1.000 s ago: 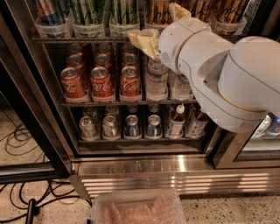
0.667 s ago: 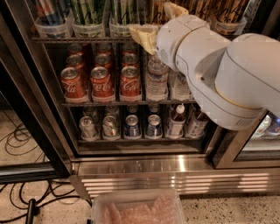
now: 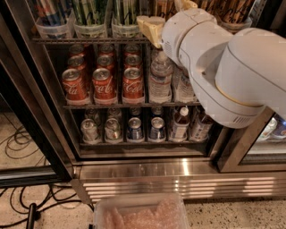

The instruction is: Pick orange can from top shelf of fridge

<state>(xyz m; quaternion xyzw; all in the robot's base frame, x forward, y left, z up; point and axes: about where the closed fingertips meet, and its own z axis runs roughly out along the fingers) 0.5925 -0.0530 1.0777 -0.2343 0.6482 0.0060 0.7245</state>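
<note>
The fridge point(image 3: 42, 116) stands open in front of me, with wire racks of drinks. The top shelf point(image 3: 89, 40) runs along the upper edge and holds clear trays of tall cans. Orange cans point(image 3: 161, 6) stand in the middle tray, with more at the right point(image 3: 234, 10). My gripper point(image 3: 167, 15) is at the top shelf, its yellowish fingers point(image 3: 149, 27) spread on either side of the middle orange cans. It is open. The white arm point(image 3: 223, 67) hides the right part of the shelves.
Green-striped cans point(image 3: 89, 11) stand left of the gripper on the top shelf. Red Coca-Cola cans point(image 3: 103, 85) and water bottles point(image 3: 160, 80) fill the rack below, small cans point(image 3: 111, 129) the lowest one. A clear plastic bin point(image 3: 140, 214) and cables point(image 3: 27, 201) lie on the floor.
The gripper and arm have moved up, closer to the orange cans on the top shelf.
</note>
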